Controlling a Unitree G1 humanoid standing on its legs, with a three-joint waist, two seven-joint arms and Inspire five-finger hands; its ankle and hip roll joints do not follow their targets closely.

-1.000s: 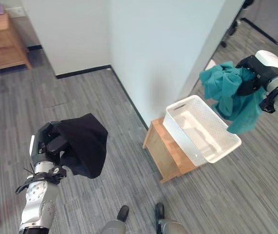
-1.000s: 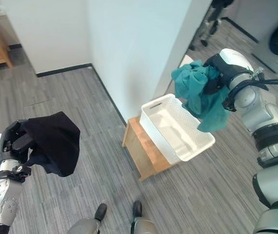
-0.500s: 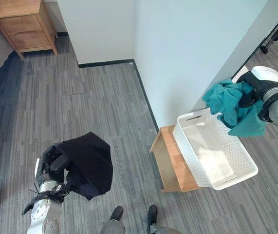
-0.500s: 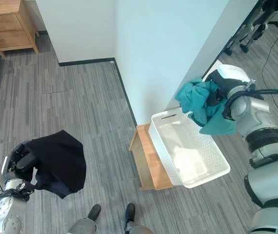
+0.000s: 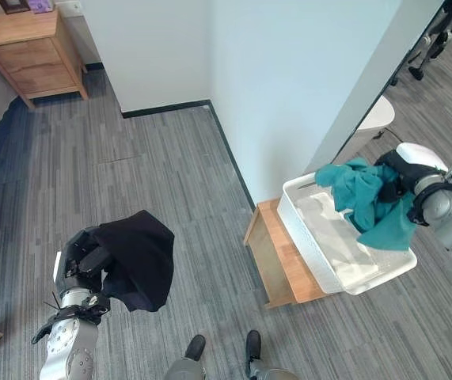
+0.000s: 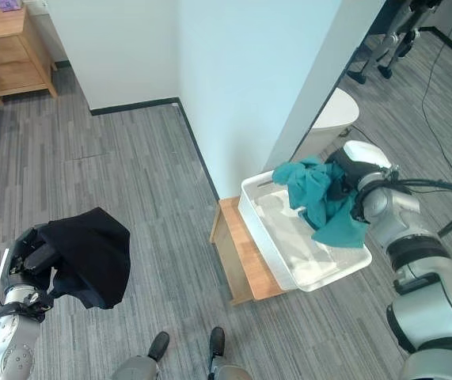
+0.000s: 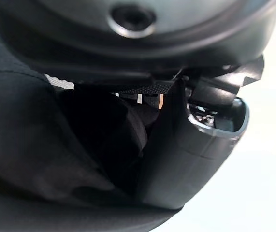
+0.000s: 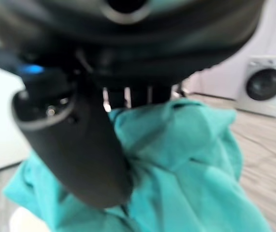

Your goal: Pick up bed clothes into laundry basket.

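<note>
1. A wooden cabinet (image 5: 32, 54) stands at the far left by the wall, well apart from the work.
2. The left hand (image 5: 79, 265) is low on the left above the floor, its fingers curled round a black garment (image 5: 138, 257) that hangs from it in a loose bunch, well apart from the basket. This piece has yet to be carried across.
3. The white laundry basket (image 5: 309, 249) sits on a low wooden stand (image 5: 269, 257) beside the wall corner, overhanging it and looking tilted.
4. The right hand (image 6: 344, 180) holds a teal cloth (image 6: 317, 198) clamped in its fingers, bunched over the basket's far rim with its lower folds hanging into or over the basket.
5. Risk: letting go here may leave the teal cloth draped over the rim and sliding out; pressing down could tip the overhanging basket off its stand.
</note>
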